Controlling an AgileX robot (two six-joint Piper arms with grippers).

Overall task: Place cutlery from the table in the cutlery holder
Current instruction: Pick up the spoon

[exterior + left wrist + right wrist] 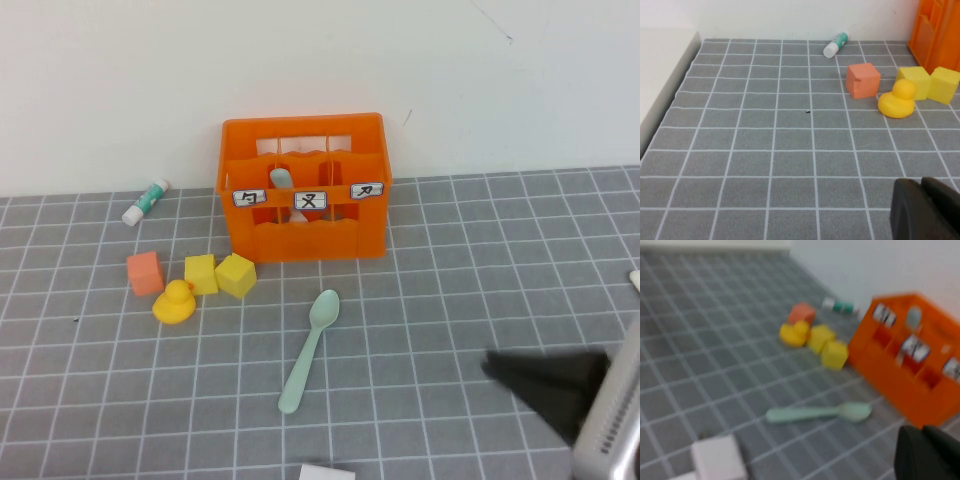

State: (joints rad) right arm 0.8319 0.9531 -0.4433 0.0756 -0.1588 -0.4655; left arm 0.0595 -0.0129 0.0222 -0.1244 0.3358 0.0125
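Observation:
The pale mint-green spoon (310, 350) lies flat on the grey gridded table (450, 300), in front of the orange cutlery holder (305, 185); it also shows in the right wrist view (817, 413). A light grey piece, apparently the fork (281, 178), stands in a compartment of the holder. My right gripper (490, 367) is shut and empty, high over the table to the right of the spoon. My left gripper (920, 182) is shut and empty above bare table, out of the high view.
A white-and-green tube (146, 201) lies at the back left. An orange cube (145, 272), two yellow cubes (220, 274) and a yellow duck (175, 302) sit left of the holder. A white block (325, 472) lies at the front edge.

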